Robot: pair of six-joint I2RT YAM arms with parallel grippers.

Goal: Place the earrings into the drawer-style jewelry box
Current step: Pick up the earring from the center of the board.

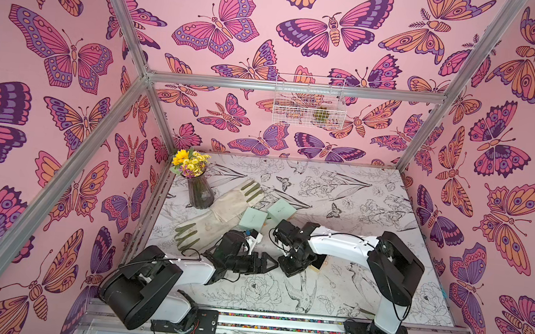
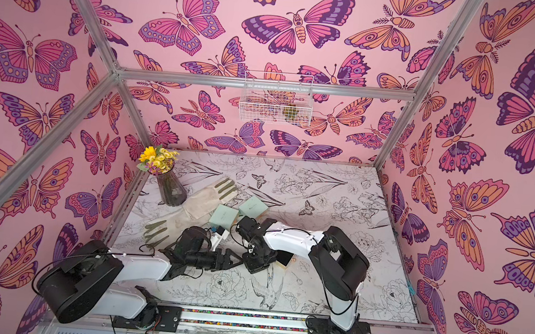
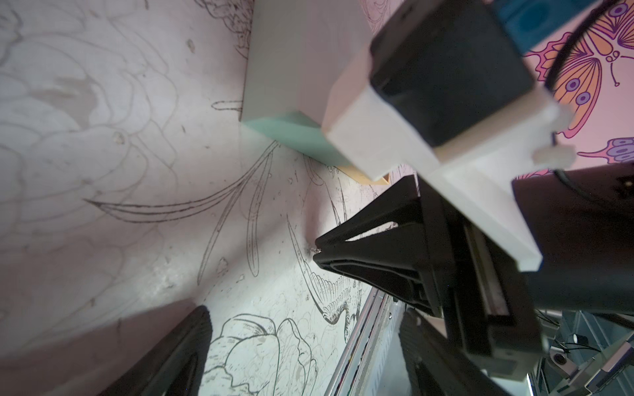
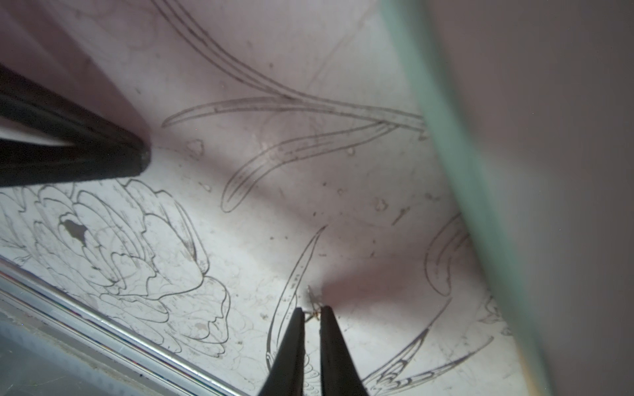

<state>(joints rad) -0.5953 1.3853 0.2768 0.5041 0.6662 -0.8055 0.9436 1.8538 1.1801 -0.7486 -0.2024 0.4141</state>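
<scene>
Now the earring (image 4: 314,307) sits between the closing right jaws; left jaws stand wide open.

Walls (image 1: 271,41) are showing pink with purple, magenta and orange butterflies. Worktop (image 1: 373,201) is showing white under black line-drawn flowers and birds. Two boxes (image 1: 255,219) (image 1: 281,210) mid-worktop are reading mint green. Gloves (image 1: 229,204) are showing cream, fingers olive. Earring (image 4: 314,307) is glinting pale gold.
</scene>
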